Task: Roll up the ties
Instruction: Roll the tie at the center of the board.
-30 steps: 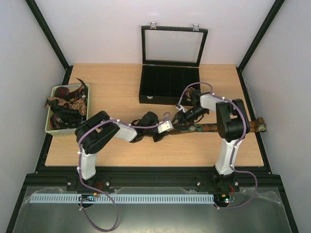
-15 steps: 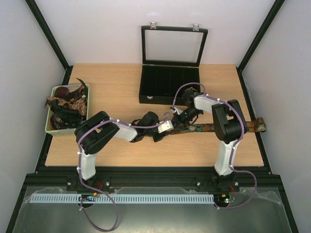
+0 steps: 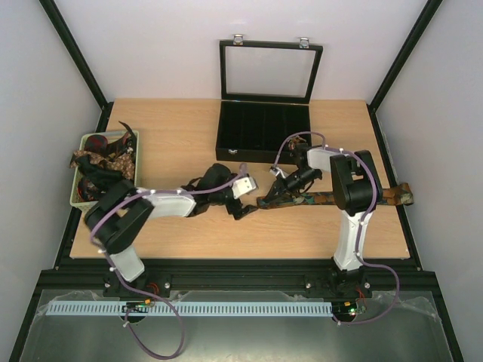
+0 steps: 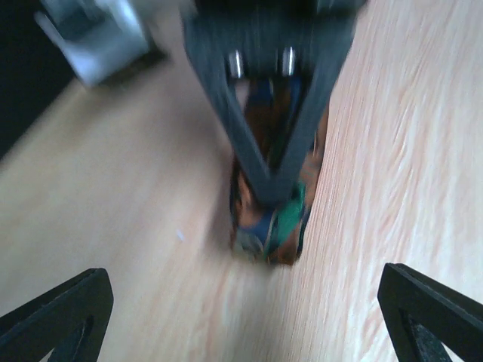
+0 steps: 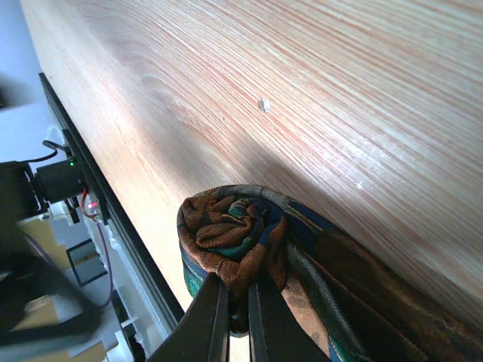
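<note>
Brown and green patterned fabric, one tie (image 3: 339, 198), lies flat on the bench (image 3: 173, 143). Its long axis runs left to right. One end reaches the bench's right edge and the other, already coiled, lies toward the middle.

Right pincer (image 5: 235, 292): clenched on the coiled end, nipping the core of a small roll. The unrolled length trails away from it along the wood.

Left pincer (image 3: 245, 209): released, jaws wide, nothing between them. It sits just left of the coil and apart from it, facing it down the tie's own axis. Its wrist view looks straight at the coil and at the right fingers (image 4: 256, 151) closed on it.

Assessment: the right arm is the nearer and has the grip. All unrolled fabric lies to the right of the coil, so rolling should advance rightward along that axis. The left pincer is in line to steady the coil from its open side.

More ties sit in the basket (image 3: 79, 202) at the left edge, well apart from both pincers.
</note>
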You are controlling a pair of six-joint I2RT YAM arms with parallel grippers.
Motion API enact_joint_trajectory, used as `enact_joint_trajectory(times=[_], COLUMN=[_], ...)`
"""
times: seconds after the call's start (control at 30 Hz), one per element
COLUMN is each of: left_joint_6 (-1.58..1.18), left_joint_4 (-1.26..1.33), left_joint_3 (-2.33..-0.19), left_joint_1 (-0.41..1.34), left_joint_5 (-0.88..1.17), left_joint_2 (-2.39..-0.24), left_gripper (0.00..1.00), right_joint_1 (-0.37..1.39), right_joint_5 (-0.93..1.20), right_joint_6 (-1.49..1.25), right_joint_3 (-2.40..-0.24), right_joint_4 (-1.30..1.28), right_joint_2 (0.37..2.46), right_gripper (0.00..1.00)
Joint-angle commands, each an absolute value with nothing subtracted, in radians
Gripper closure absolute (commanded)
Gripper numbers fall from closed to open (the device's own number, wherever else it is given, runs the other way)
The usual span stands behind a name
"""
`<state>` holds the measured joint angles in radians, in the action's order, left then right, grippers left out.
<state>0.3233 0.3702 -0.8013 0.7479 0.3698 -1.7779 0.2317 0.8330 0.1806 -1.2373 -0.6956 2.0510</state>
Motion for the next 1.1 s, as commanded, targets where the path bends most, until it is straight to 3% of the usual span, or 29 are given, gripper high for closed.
enact_joint_trajectory(times=[0.0,0.13,0.2,0.3,0.43,0.7,0.97,1.07], left_joint_6=[0.255,0.154,0.138,0.26,0.236,0.316,0.391,0.43], left_joint_4=[0.304,0.351,0.264,0.014,0.344,0.588,0.653,0.63], left_joint_3=[-0.836,-0.849,-0.928,-1.102,-0.913,-0.836,-0.898,-0.911], left_joint_1=[0.717,0.702,0.705,0.678,0.706,0.764,0.793,0.801], left_joint_5=[0.391,0.409,0.437,0.641,0.537,0.514,0.451,0.424], left_joint_2=[-1.553,-1.454,-1.545,-1.716,-1.685,-1.852,-2.05,-2.086], left_gripper=[0.01,0.01,0.01,0.01,0.01,0.01,0.01,0.07], right_joint_1=[0.221,0.215,0.212,0.208,0.202,0.192,0.18,0.181], right_joint_5=[0.711,0.708,0.703,0.695,0.684,0.682,0.718,0.773], right_joint_6=[0.24,0.25,0.249,0.249,0.256,0.278,0.292,0.298], right_joint_3=[-1.229,-1.219,-1.209,-1.213,-1.225,-1.224,-1.246,-1.265], right_joint_4=[-0.721,-0.719,-0.706,-0.698,-0.693,-0.706,-0.733,-0.758], right_joint_2=[2.119,2.12,2.12,2.131,2.141,2.165,2.169,2.159], right_gripper=[0.99,0.99,0.99,0.99,0.99,0.99,0.99,0.99])
